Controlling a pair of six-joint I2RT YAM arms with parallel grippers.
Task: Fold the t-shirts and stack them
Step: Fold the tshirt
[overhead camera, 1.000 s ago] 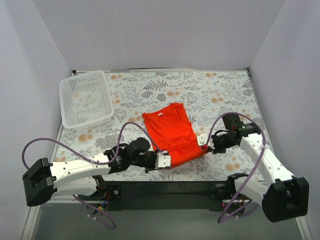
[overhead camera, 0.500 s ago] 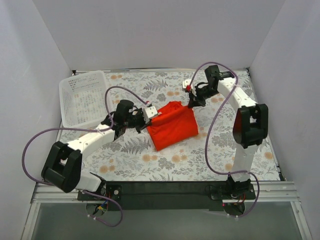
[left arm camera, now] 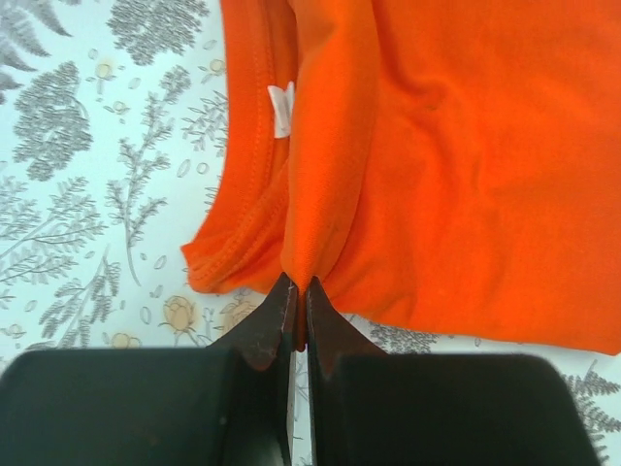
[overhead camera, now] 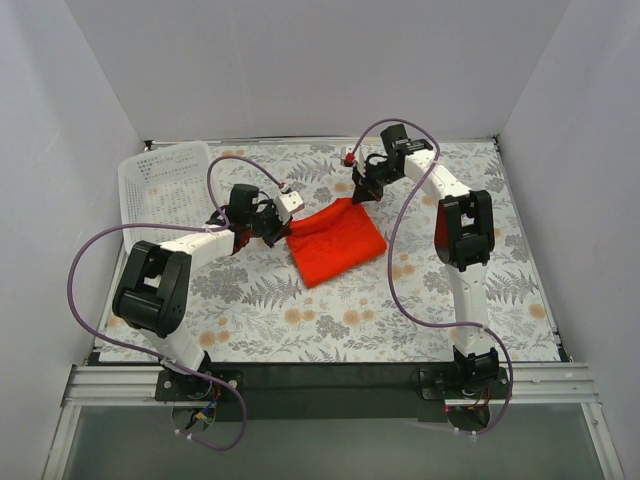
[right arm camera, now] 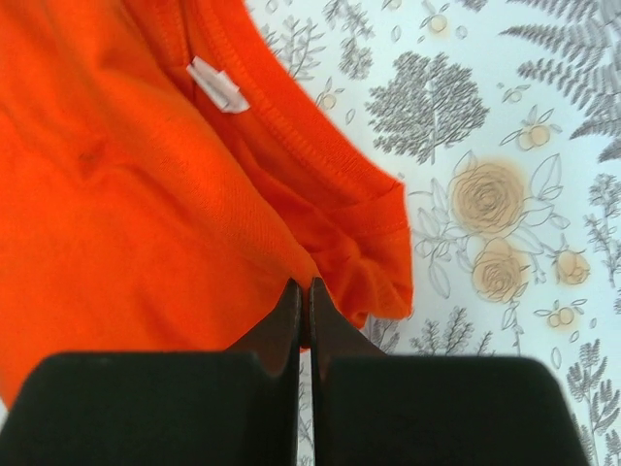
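One bright orange-red t-shirt (overhead camera: 337, 240) lies folded over on itself in the middle of the floral table. My left gripper (overhead camera: 288, 225) is shut on its left far corner; in the left wrist view the jaws pinch a fold of t-shirt (left arm camera: 446, 165) at the gripper (left arm camera: 299, 291), with the collar and white label beside it. My right gripper (overhead camera: 357, 196) is shut on the far right corner; the right wrist view shows the t-shirt (right arm camera: 126, 223) hem caught in the gripper (right arm camera: 303, 289), the collar with its label just above.
A white perforated basket (overhead camera: 170, 200) stands at the far left of the table. Purple cables loop above both arms. White walls close the table on three sides, and the black rail runs along the near edge.
Both grippers have carried the shirt's near hem from the front of the table up and over to the far side, folding the shirt in half. Both arms now reach far out.
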